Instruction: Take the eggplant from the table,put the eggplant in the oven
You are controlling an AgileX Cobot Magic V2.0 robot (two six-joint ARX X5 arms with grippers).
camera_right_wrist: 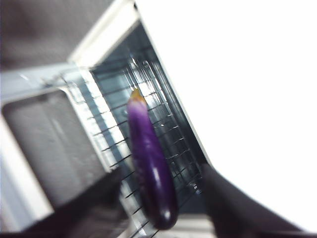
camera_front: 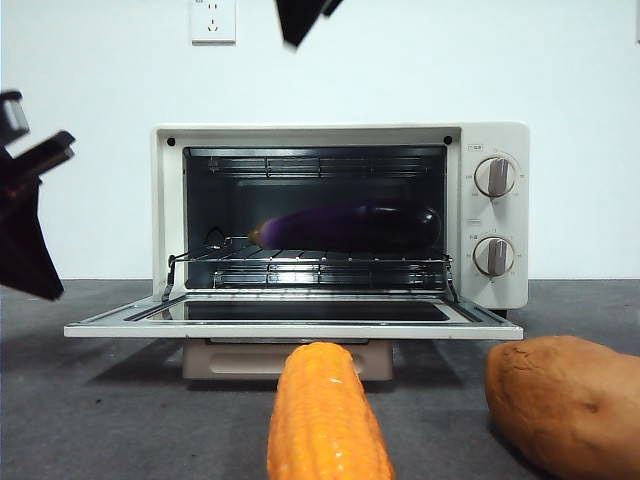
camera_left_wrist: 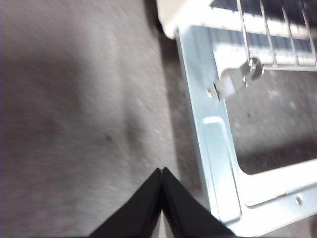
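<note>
Right gripper [camera_right_wrist: 163, 198] of ours spread wide above the eggplant [camera_front: 350, 228], which lies on the rack inside the oven [camera_front: 490, 215], left gripper [camera_left_wrist: 162, 198] pinched closed over the table [camera_left_wrist: 74, 124] at nine o'clock of the dropped door, corn cob [camera_front: 325, 420] and sweet potato [camera_front: 565, 400] in front, both cut off, right wrist view blurred.

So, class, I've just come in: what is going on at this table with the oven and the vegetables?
The eggplant already lies on the wire rack inside the oven, whose door hangs open. The right gripper is above it with its jaws open and holds nothing. The left gripper is shut and empty, off beside the open door. A corn cob and a sweet potato lie untouched on the table in front.
</note>
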